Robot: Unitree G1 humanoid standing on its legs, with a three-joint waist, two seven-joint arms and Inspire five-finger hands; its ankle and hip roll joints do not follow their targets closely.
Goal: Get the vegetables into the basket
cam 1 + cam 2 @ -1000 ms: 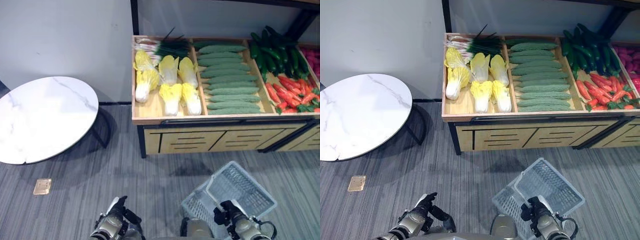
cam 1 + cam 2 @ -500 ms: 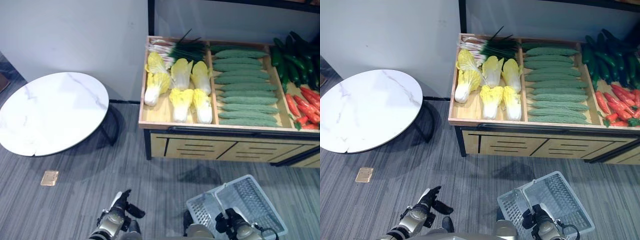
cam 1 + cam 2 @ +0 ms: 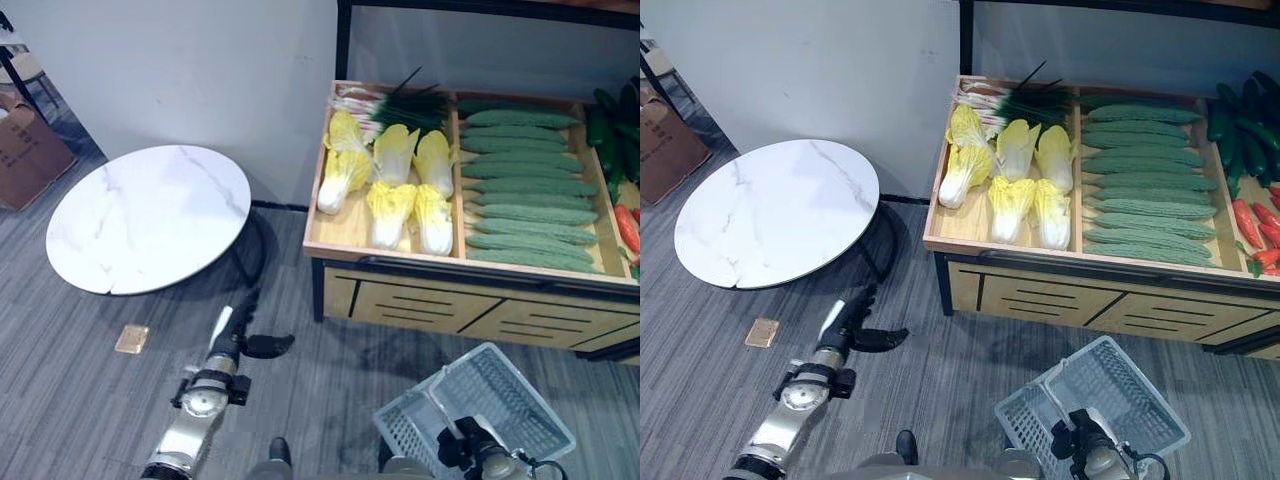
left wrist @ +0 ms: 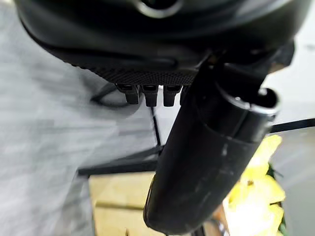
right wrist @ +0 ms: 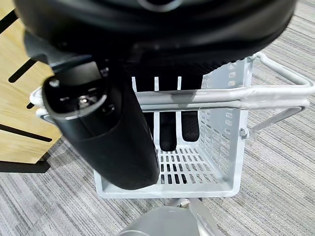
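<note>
Right wrist view: the right hand (image 5: 123, 123) curls its fingers (image 5: 167, 128) round the handle (image 5: 221, 96) of the white plastic basket (image 5: 216, 162), which hangs empty above the grey carpet. The left hand (image 3: 232, 335) reaches forward with straight fingers, holding nothing. The napa cabbages (image 3: 395, 180) and bitter gourds (image 3: 525, 190) lie in the wooden display stand (image 3: 420, 300), well apart from both hands.

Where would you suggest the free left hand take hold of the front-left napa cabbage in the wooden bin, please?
Probably round its pale, narrower stem end, which points toward the bin's front edge. The napa cabbage lies flat at the bin's outer left with bare wood before it, so the left hand, open, could come from the front left and above, clear of the neighbouring cabbages.
</note>
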